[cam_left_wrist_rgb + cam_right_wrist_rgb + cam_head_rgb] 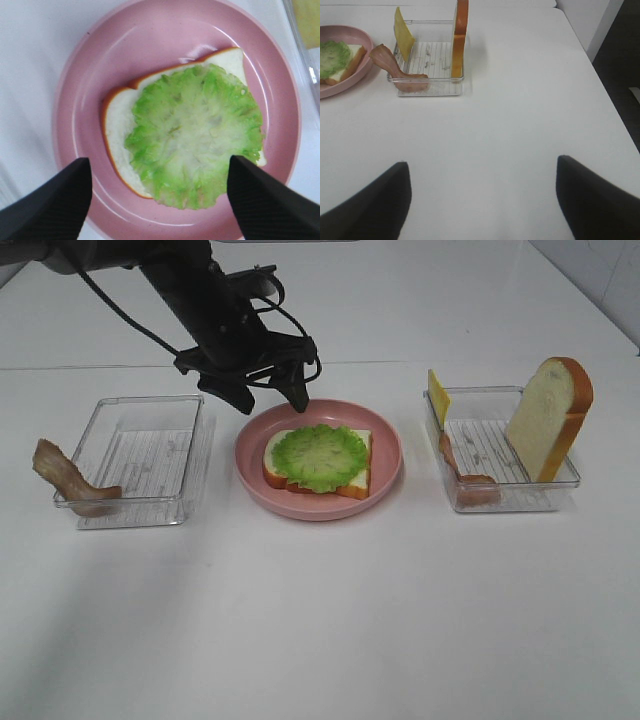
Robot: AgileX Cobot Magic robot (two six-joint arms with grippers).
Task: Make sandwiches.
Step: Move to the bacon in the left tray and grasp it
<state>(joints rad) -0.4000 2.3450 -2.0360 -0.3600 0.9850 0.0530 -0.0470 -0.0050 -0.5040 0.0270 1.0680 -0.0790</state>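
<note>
Hovering just above the lettuce, your left tool stands open and empty because that lettuce already lies flat on the bread beneath.

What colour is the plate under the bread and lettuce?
Pink. The plate shows best in the left wrist view.

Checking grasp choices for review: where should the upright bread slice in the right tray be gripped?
Probably its top, from above: the bread slice stands on edge in the clear tray, rising well above the rim, so both flat faces are free to pinch.
</note>
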